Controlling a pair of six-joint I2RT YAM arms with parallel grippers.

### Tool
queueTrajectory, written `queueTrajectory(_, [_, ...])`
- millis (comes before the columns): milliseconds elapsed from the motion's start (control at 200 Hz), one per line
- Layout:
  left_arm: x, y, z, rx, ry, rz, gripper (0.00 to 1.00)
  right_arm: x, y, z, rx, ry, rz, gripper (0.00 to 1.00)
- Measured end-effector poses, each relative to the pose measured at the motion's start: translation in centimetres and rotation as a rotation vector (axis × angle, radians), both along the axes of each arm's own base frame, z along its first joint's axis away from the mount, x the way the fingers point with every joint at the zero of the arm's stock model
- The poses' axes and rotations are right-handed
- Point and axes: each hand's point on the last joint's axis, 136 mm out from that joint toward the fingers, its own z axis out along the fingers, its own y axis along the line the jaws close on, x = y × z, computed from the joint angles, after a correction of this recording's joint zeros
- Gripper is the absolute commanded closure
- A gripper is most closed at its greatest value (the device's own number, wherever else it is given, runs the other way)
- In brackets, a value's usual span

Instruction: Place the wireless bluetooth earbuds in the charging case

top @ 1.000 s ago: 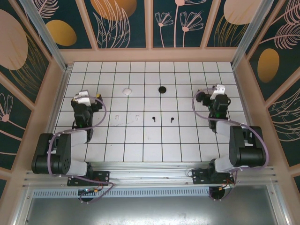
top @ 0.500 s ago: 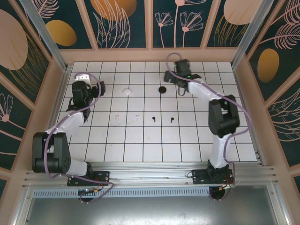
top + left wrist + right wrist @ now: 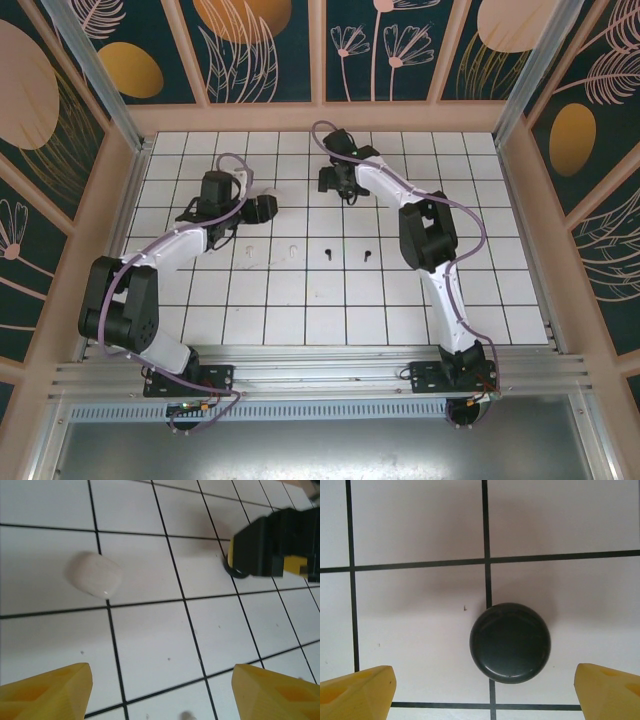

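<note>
A: Both arms have swung inward since a second ago. Top view: left gripper (image 3: 262, 207) left of centre, right gripper (image 3: 333, 181) far centre. White earbuds (image 3: 250, 249) and black earbuds (image 3: 328, 253) lie in a row nearer.
B: Left wrist?
A: Jaws wide, empty. White charging case (image 3: 95, 574) ahead, off-centre, long axis roughly across the gap.
B: Right wrist?
A: Spread, empty. Black charging case (image 3: 510, 642) is round, ahead, nearly centred. No readable writing.
</note>
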Motion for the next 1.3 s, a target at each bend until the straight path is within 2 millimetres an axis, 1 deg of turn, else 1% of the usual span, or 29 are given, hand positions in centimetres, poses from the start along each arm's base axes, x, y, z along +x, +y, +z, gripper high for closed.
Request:
queueTrajectory(85, [-0.5,-0.1,-0.5,-0.007,0.019,0.001,0.32,0.2,-0.4,0.2,-0.004,0.001,-0.009,0.1])
queueTrajectory(180, [-0.7,-0.1,-0.8,-0.011,0.029,0.002,0.34,0.4,-0.9,-0.2,-0.009,0.007,-0.022,0.11])
queueTrajectory(340, [-1.1,-0.5,-0.7,-0.028,0.034,-0.021,0.38,0.5,-1.4,-1.8,-0.018,0.033,-0.037,0.14])
queueTrajectory(465, [-1.3,-1.0,-0.6,-0.044,0.039,-0.044,0.4,0.5,-1.4,-3.4,-0.023,0.057,-0.044,0.17])
queueTrajectory(550, [-1.5,-1.2,-0.6,-0.052,0.039,-0.056,0.45,0.5,-1.4,-4.2,-0.026,0.07,-0.045,0.2])
queueTrajectory(721, [-1.6,-1.7,-1.0,-0.065,0.053,-0.077,0.5,0.8,-1.5,-4.1,-0.018,0.063,-0.052,0.28])
queueTrajectory(966, [-1.8,-1.9,-1.5,-0.069,0.066,-0.086,0.53,1.1,-1.8,-4.1,-0.013,0.058,-0.067,0.48])
queueTrajectory(1191, [-1.9,-2.4,-1.1,-0.1,0.035,-0.116,0.53,1.1,-1.8,-4.1,0.008,0.045,-0.08,0.55])
queueTrajectory(1301, [-2.3,-2.8,-0.9,-0.12,0.017,-0.14,0.51,0.5,-1.7,-3.9,0.041,0.039,-0.079,0.57])
